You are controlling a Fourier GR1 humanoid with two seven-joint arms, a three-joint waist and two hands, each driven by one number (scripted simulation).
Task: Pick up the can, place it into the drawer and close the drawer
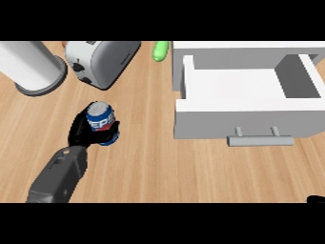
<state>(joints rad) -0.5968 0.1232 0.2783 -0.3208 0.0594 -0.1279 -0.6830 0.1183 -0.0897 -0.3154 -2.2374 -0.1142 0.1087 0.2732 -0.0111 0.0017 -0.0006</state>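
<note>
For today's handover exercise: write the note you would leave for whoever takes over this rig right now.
Left hand: curled round the can, to the left of the drawer.
Right hand: only a sliver at the lower right edge; fingers not readable.
Drawer: open, nothing seen inside.
Done: can grasped.
Left: carry the can right, set it in the drawer, push the drawer shut by its handle.
</note>
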